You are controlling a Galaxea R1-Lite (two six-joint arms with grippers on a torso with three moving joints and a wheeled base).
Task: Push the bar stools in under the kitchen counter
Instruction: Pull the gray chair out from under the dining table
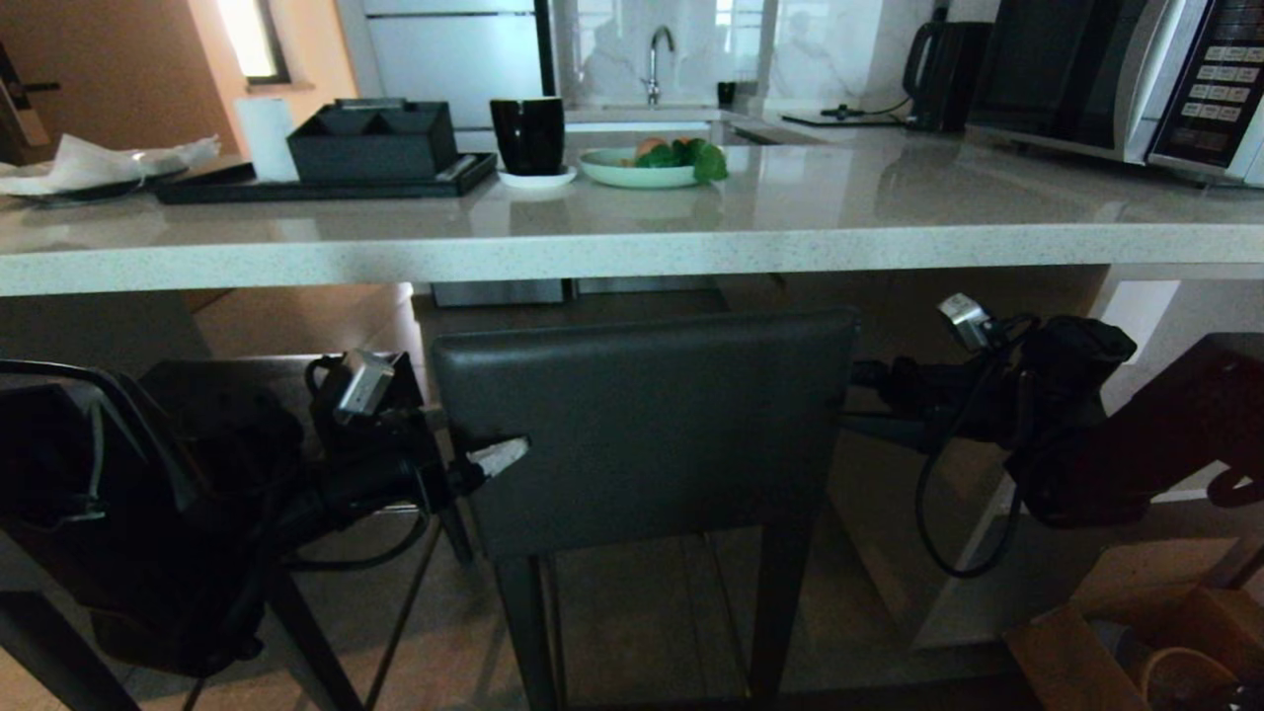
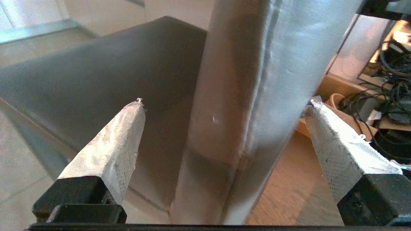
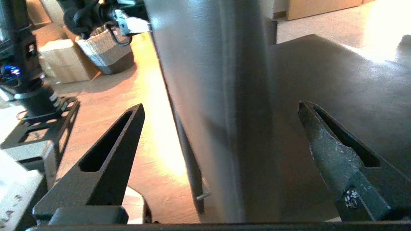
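A dark grey bar stool [image 1: 647, 425] stands right in front of the counter [image 1: 632, 247], its low backrest just below the thick pale edge of the stone top and its seat reaching in under the slab. The left tool [image 1: 494, 459] sits at the backrest's left edge with its jaws spread wide; from its own camera the backrest's edge stands between the two taped fingers [image 2: 112, 150], neither of them pressing on it. The right tool [image 3: 221, 109] is at the opposite edge of the backrest, also wide open, its dark fingers [image 3: 109, 160] standing either side of the upright panel with a gap on both sides. So both tools straddle the stool's back without gripping anything. A second stool [image 1: 1205, 405] shows only as a dark shape at the left, behind the left arm. On the counter are a black tray [image 1: 326, 183] carrying a dark box, a black cup [image 1: 528, 133] on a saucer, a plate of greens [image 1: 647, 163] and a microwave [image 1: 1126, 74]. Cardboard boxes [image 1: 1136, 642] lie on the floor at the lower right
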